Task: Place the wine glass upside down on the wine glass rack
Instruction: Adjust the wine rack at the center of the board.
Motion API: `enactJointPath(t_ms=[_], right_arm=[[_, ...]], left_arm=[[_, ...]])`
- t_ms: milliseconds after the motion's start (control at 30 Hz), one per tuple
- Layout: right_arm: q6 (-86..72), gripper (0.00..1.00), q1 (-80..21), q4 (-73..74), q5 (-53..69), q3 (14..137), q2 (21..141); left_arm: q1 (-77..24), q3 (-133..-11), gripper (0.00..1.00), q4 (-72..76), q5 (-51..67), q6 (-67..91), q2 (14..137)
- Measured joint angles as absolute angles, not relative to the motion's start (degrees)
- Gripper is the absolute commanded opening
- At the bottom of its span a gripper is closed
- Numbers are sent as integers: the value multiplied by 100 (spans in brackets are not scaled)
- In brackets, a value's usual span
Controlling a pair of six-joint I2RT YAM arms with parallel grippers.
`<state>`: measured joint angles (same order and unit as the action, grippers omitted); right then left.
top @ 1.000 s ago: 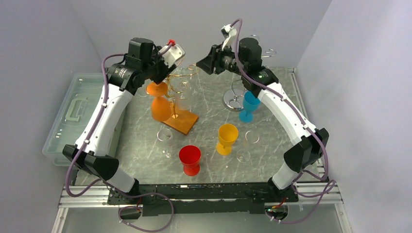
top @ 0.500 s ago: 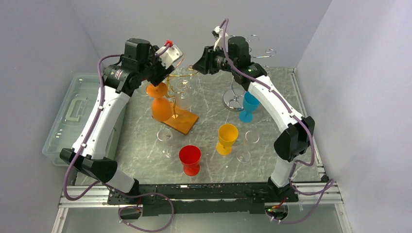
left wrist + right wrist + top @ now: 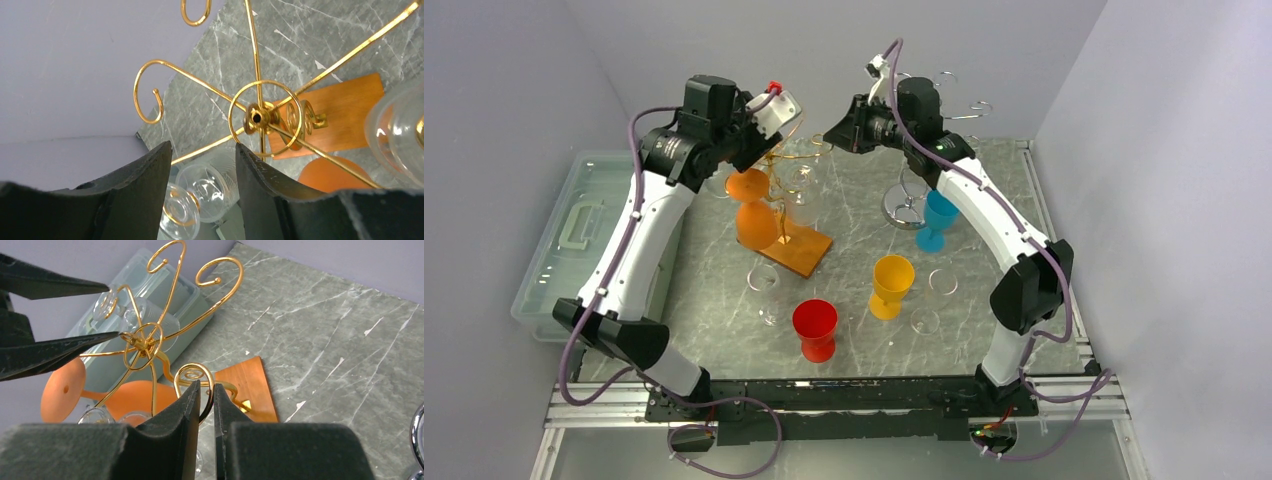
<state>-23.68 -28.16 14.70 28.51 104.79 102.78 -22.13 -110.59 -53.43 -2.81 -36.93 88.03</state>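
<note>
The gold wine glass rack (image 3: pixel 792 170) stands on a wooden base (image 3: pixel 802 252) at the back left of the table. An orange wine glass (image 3: pixel 754 215) hangs upside down from it, with clear glasses beside it. My right gripper (image 3: pixel 206 385) is shut on a curled gold arm (image 3: pixel 192 372) of the rack. My left gripper (image 3: pixel 202 147) hovers open over the rack's hub (image 3: pixel 256 118). Between its fingers, lower down, a clear wine glass (image 3: pixel 212 185) hangs upside down from a gold arm, untouched.
A silver rack (image 3: pixel 909 205) stands at the back right, a blue glass (image 3: pixel 937 218) beside it. Yellow (image 3: pixel 891 285) and red (image 3: pixel 815 328) glasses and clear glasses (image 3: pixel 764 285) stand on the marble in front. A clear plastic bin (image 3: pixel 574 240) lies at the left edge.
My right arm swung left toward the gold rack and its jaws closed on a gold arm. The left gripper stayed over the rack, barely moving.
</note>
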Motion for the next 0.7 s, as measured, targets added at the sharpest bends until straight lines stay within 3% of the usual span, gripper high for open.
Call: enactJointPath(t_ms=[700], right_arm=[[-2816, 0, -2816, 701, 2270, 9135, 9371]], left_arm=[[-2182, -11712, 52, -5561, 281, -3400, 9406]])
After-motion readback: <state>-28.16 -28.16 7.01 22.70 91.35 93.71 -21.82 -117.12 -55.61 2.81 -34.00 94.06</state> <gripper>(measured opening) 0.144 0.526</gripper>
